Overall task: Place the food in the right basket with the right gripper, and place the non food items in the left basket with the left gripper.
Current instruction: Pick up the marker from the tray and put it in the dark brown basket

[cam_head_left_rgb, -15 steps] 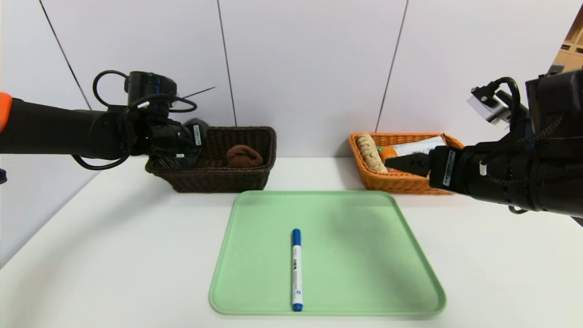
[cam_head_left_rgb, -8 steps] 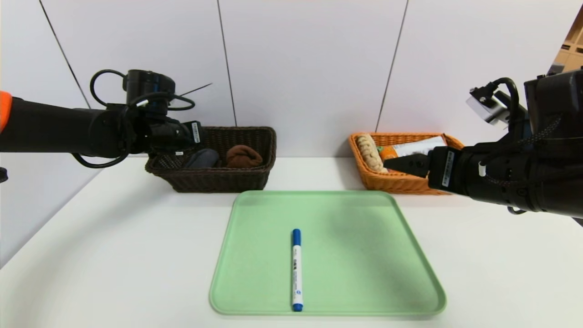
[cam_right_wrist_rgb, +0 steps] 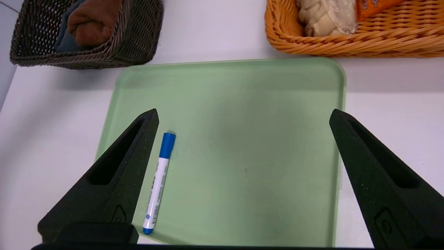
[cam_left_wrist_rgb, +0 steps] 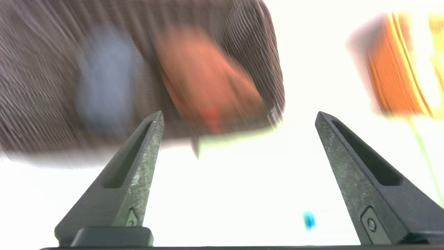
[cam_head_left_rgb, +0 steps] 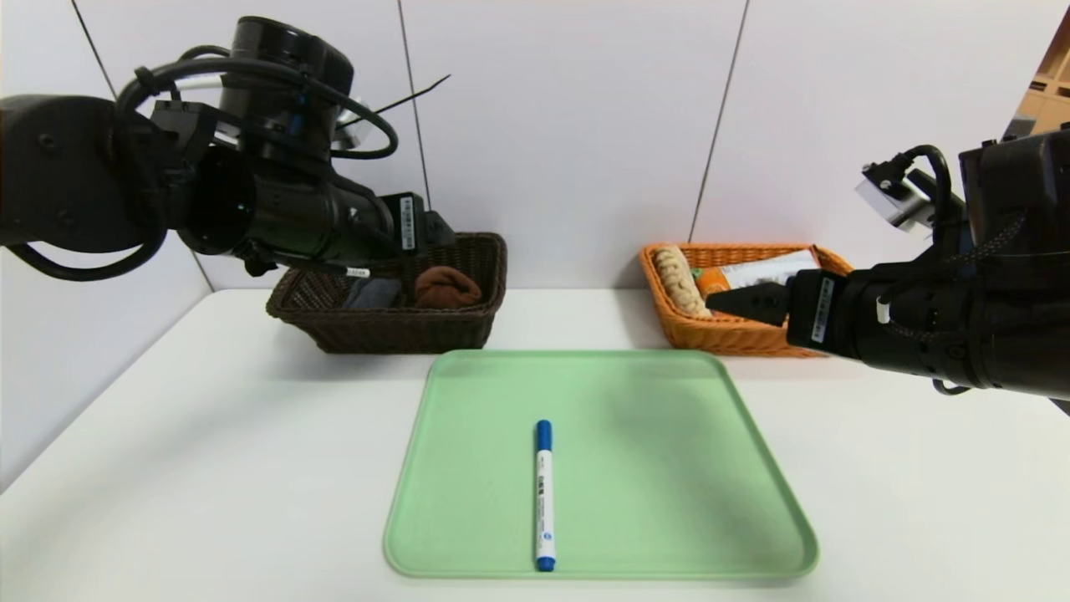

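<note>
Since the earlier frame, the left gripper had lifted clear of the dark basket, jaws wide apart and empty. Inside that basket lay the grey cloth and the brown towel. On the table, the marker lay on the green tray, pointing to 12 o'clock. At 2 o'clock from it, the orange basket held the bread roll and the snack bag. Beside it, the right gripper hung with jaws apart.
</note>
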Motion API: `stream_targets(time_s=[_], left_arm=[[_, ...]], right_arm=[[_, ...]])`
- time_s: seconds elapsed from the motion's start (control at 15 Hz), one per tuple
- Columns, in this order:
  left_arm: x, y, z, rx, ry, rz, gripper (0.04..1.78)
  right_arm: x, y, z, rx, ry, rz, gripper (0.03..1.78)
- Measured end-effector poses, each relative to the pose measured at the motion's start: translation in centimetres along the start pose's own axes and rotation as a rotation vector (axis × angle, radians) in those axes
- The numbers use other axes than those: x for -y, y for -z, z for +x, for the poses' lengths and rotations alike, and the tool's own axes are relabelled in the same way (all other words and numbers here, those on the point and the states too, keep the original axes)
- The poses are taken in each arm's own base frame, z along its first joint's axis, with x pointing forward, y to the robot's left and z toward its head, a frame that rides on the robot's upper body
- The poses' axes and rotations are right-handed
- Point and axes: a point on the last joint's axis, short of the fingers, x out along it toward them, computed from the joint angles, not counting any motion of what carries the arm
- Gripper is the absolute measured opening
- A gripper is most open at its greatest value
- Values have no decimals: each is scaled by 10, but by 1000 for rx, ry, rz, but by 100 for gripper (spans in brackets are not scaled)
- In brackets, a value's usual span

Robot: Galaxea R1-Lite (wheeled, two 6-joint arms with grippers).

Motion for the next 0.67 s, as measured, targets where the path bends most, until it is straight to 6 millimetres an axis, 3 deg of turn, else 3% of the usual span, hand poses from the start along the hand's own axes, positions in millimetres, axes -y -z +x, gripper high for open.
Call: stream_targets(time_s=[0.2, 0.47, 0.67], left_arm=[[36, 35, -14, -204, -91, -52, 160], [73, 79, -13, -366, -143, 21, 164], [95, 101, -7, -429, -141, 65, 166]], right_arm=[[2, 3, 2, -12, 10, 1, 170], [3, 5, 5, -23, 17, 1, 170], [4, 7, 8, -33, 22, 0, 170]])
